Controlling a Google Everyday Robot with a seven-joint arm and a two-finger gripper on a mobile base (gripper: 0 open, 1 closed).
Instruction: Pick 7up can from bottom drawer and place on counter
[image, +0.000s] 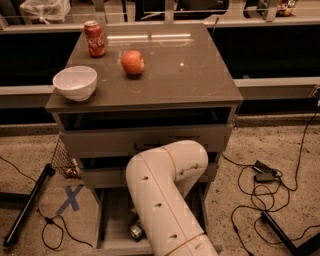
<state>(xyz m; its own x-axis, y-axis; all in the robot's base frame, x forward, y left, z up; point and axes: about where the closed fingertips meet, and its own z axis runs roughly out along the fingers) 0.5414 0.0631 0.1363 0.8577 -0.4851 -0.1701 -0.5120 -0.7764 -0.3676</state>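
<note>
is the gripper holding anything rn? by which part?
Cannot tell. The gripper is hidden behind the arm, down in the bottom drawer; only the silver end of the 7up can shows beside the arm.

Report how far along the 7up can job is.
Done: the bottom drawer is open and the arm reaches into it. In hand: the tool is down in that drawer, hidden behind the arm; a silver end, likely the 7up can, shows on the drawer floor. Left: lifting it out and setting it on the counter, which holds only the red cola can, apple and bowl.
</note>
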